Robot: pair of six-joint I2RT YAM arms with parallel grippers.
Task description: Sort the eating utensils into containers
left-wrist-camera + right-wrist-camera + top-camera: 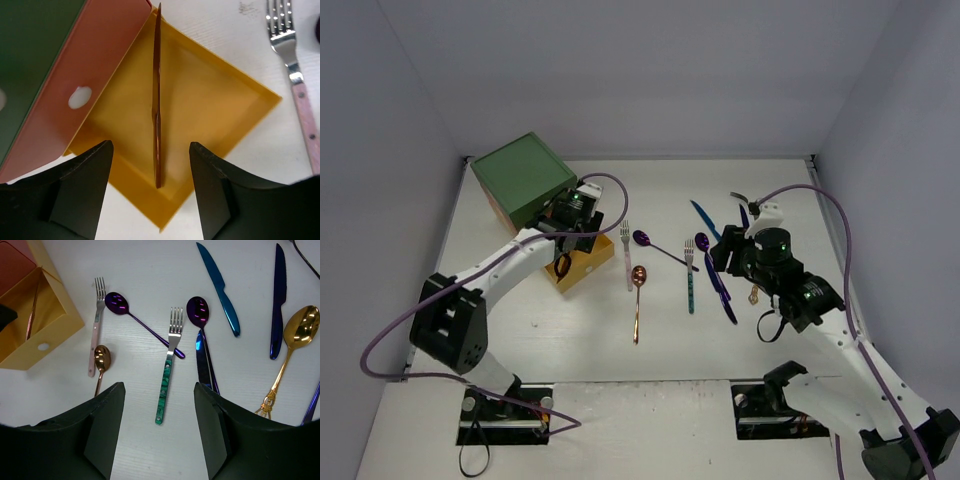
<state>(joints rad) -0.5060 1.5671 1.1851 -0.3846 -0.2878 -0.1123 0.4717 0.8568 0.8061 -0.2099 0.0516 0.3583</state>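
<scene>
the left gripper (pixel 151 149) hangs spread over a slim copper knife (pixel 156 95) lying in the open yellow drawer (pixel 220 105); the right gripper (pixel 159 390), jaws apart too, hovers above a teal-handled silver fork (pixel 167 372).

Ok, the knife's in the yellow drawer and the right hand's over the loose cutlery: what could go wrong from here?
1. The copper knife sits on edge in the yellow drawer, one end seemingly over its rim by the orange-red drawer; it may jam closing.
2. The right hand hovers over the teal-handled fork, which crosses a purple spoon's handle; a grasp might drag both.
</scene>
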